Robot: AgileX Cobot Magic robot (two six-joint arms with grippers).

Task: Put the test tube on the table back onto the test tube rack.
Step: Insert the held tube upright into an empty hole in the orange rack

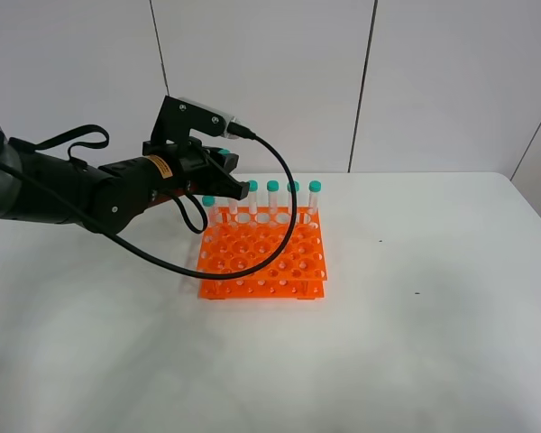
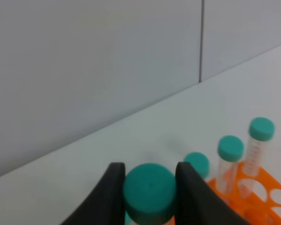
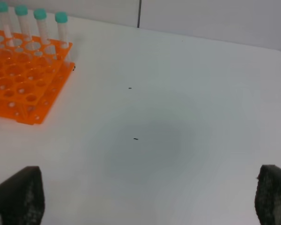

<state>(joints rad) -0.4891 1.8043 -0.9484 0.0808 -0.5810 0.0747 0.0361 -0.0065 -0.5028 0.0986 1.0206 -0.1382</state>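
A test tube (image 2: 149, 191) is gripped by the left jaws over the rear of the rack.
The tube's teal cap is seen clamped between the two dark fingers (image 2: 113, 199) of the left arm (image 1: 90, 189), which is stretched from the left over the white table (image 1: 433, 316) to the rear left corner of the orange test tube rack (image 1: 263, 257). The tube is held off the table. Its body is hidden, so whether its tip sits in a hole cannot be told. Other teal-capped tubes (image 1: 272, 194) are stood upright along the rack's rear row. The right jaws are spread wide with nothing between them, their fingertips (image 3: 16, 197) hung over the table, well apart from the rack.
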